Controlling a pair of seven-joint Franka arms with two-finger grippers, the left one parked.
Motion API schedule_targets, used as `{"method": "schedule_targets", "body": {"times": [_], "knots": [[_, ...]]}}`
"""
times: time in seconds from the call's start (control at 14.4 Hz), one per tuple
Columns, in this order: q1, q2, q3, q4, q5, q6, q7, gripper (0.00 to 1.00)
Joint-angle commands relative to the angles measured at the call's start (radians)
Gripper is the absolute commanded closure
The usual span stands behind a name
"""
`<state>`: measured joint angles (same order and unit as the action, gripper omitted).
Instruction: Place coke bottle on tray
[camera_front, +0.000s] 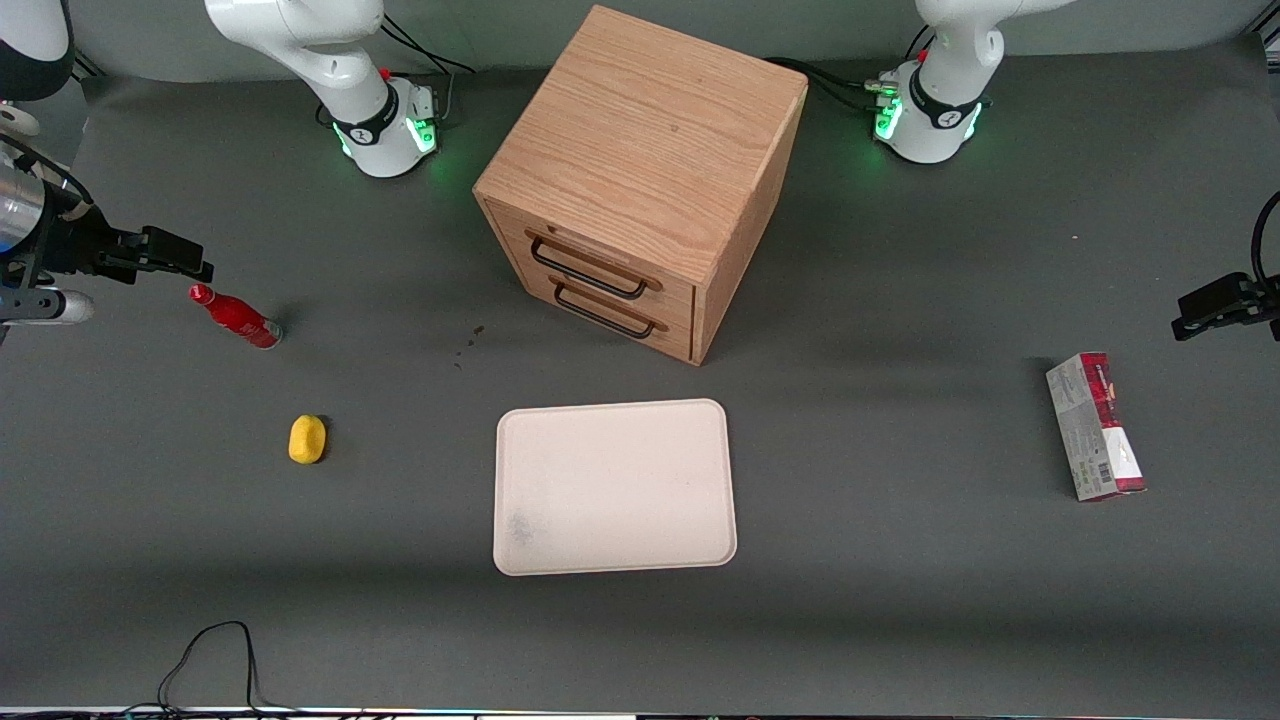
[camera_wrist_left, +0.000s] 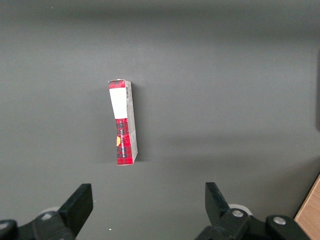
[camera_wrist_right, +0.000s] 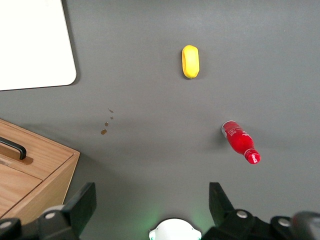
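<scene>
Hovering with fingers wide and empty, our gripper (camera_wrist_right: 150, 210) sits above the table near the coke bottle (camera_front: 236, 318). We judge nothing done: the bottle lies on the table, well apart from the bare tray (camera_front: 613, 487).

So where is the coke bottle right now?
The coke bottle lies on its side on the table toward the working arm's end, farther from the front camera than the yellow object, with the open gripper high above the table.

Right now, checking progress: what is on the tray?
Nothing: the tray shows only a faint smudge. The coke bottle lies on the table near the open gripper. Nothing covers the tray's surface.
</scene>
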<state>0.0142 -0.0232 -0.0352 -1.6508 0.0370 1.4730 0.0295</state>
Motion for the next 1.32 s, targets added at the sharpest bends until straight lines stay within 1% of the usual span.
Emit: {"method": "schedule_targets", "body": {"times": [0.0, 0.21, 0.48, 0.69, 0.83, 0.9, 1.04, 1.25], "knots": [[-0.013, 0.012, 0.006, 0.031, 0.018, -0.025, 0.004, 0.0], [-0.013, 0.011, 0.0, 0.032, 0.012, -0.046, -0.003, 0.0], [-0.008, 0.006, -0.074, 0.045, 0.007, -0.105, -0.046, 0.0], [-0.008, -0.003, -0.178, 0.058, -0.002, -0.126, -0.199, 0.0], [-0.008, -0.003, -0.248, 0.091, -0.07, -0.169, -0.339, 0.0], [-0.008, -0.003, -0.277, 0.094, -0.083, -0.175, -0.386, 0.0], [-0.008, -0.015, -0.304, 0.094, -0.086, -0.177, -0.401, 0.0], [-0.01, -0.041, -0.305, 0.077, -0.088, -0.181, -0.399, 0.0]]}}
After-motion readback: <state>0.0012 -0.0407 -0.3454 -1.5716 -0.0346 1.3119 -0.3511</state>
